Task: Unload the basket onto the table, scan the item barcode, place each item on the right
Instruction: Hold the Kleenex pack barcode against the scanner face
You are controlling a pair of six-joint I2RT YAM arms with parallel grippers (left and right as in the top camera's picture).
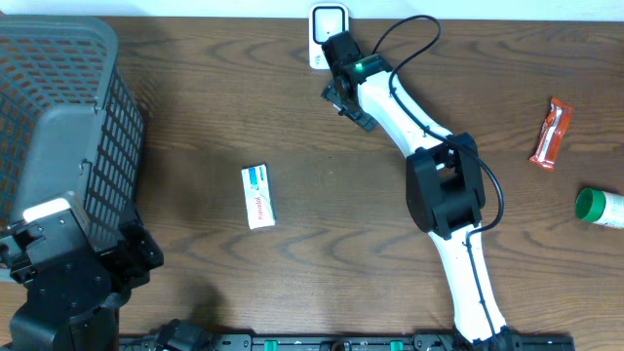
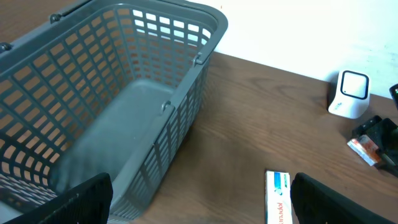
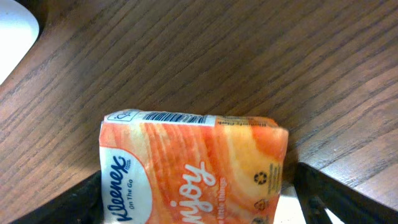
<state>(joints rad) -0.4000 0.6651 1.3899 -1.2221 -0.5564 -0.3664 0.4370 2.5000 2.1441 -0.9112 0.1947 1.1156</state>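
Tissue pack [image 3: 193, 168]: 1, soft plastic printed in orange swirls, with a white end panel carrying 1 barcode strip along its top edge. It sits at 12 o'clock on the wooden table [image 1: 244, 107], just at 5 o'clock from the scanner [image 1: 328, 27], under the right gripper [image 1: 349, 107]. The overhead view hides the pack beneath that pincer. The right wrist view shows its lettering and barcode close up, and the left wrist view catches it only as a small orange patch.

The 2 black fingers [image 3: 339, 193] of the right gripper stand on either side of the pack. A thin pale gap shows on 1 side, so I cannot tell whether they pinch it or merely flank it. The left gripper [image 2: 202, 208] is spread wide, with nothing between its fingers.

There is 1 scanner, white and rounded with a square window. There is 1 grey plastic lattice basket [image 1: 107, 127] at 9 o'clock. Its solid floor shows from the left wrist and overhead. There is 1 flat white-and-blue box [image 1: 258, 197] near the middle, toward 7 o'clock. At 3 o'clock lies 1 orange snack wrapper [image 1: 551, 134], and at 4 o'clock 1 green-capped white bottle [image 1: 597, 208] lies on its side. These last 2 show only in the overhead view.
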